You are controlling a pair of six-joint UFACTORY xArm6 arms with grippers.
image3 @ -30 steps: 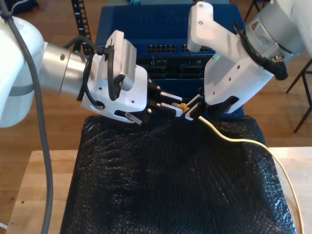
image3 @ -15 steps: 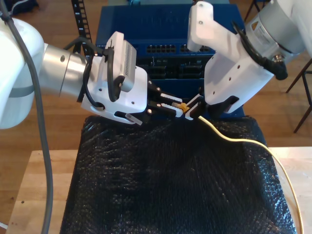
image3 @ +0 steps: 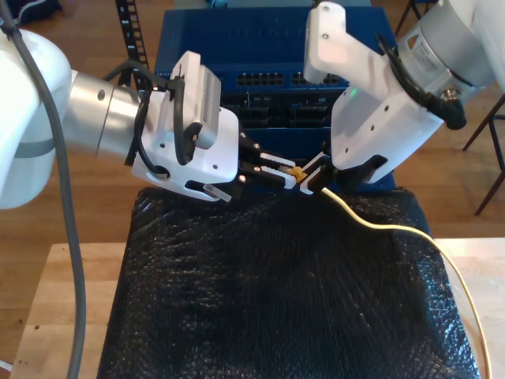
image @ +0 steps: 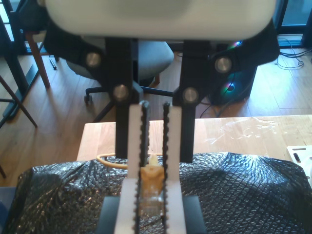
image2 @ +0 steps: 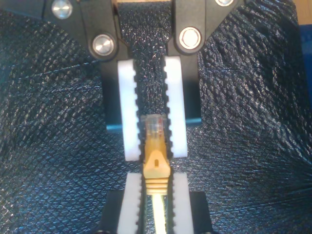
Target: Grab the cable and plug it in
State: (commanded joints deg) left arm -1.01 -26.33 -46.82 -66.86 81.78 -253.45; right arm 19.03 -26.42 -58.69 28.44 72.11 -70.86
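Two pincers meet on one plug. First wrist view: my first pincer (image: 152, 161) stands narrow, its toothed pads either side of the cable (image: 109, 161) tip, seemingly pinching the clear plug. Second wrist view: my second pincer (image2: 155, 192) clamps the ribbed yellow boot behind the plug. Exterior view: the cable (image3: 410, 234) trails limp across the black-wrapped worktop (image3: 276, 308), before the blue switch (image3: 268, 79). Light and floppy, I judge; the plug's latch looks fragile, so hold the stiff boot.

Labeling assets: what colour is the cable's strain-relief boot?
Pale yellow boot behind a clear plug; the second wrist view shows it best.
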